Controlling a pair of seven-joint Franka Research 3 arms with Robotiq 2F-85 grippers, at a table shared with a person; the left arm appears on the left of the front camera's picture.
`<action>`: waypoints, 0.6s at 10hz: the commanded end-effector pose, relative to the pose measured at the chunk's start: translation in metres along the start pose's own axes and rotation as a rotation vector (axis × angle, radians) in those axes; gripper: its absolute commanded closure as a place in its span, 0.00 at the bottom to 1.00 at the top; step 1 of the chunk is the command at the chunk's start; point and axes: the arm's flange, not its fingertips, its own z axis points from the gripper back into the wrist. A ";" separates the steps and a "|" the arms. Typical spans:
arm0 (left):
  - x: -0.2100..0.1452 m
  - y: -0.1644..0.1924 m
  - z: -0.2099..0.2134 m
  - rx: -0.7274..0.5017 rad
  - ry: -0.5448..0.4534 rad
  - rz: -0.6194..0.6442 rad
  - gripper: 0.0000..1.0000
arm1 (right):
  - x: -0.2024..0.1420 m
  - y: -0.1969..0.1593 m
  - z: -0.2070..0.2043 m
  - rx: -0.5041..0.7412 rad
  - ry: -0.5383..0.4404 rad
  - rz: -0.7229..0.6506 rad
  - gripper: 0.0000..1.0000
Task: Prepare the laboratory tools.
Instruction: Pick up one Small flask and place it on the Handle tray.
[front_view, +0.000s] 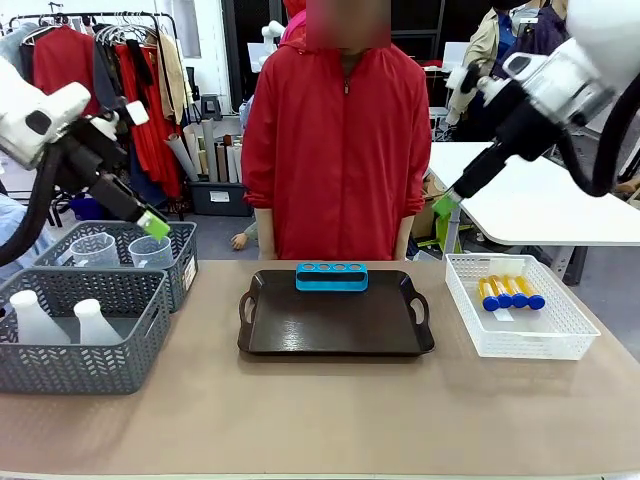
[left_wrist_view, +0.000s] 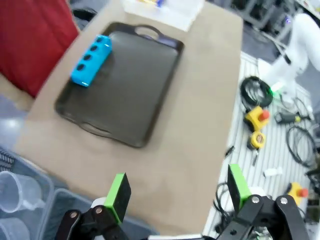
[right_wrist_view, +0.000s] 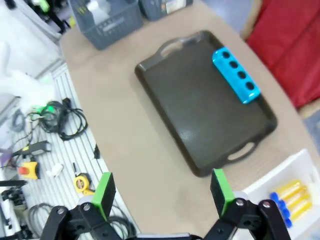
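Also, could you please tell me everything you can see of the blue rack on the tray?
The blue rack is a bright blue, plastic-looking oblong block with rounded ends and four round holes in a row on top, all empty. It rests on the dark brown tray, lengthwise along the middle of its far edge. Nothing else touches it.

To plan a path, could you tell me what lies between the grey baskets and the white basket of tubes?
In the front view, the dark brown tray sits between them, with a blue tube rack at its far edge.
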 end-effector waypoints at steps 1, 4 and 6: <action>-0.005 0.011 0.003 0.088 -0.118 -0.058 0.00 | -0.001 -0.025 0.026 0.033 -0.050 0.045 0.00; 0.002 0.021 0.027 0.236 -0.175 -0.169 0.00 | -0.001 -0.047 0.058 0.029 -0.105 0.076 0.00; 0.011 0.024 0.034 0.300 -0.156 -0.208 0.00 | -0.001 -0.056 0.078 0.026 -0.158 0.126 0.00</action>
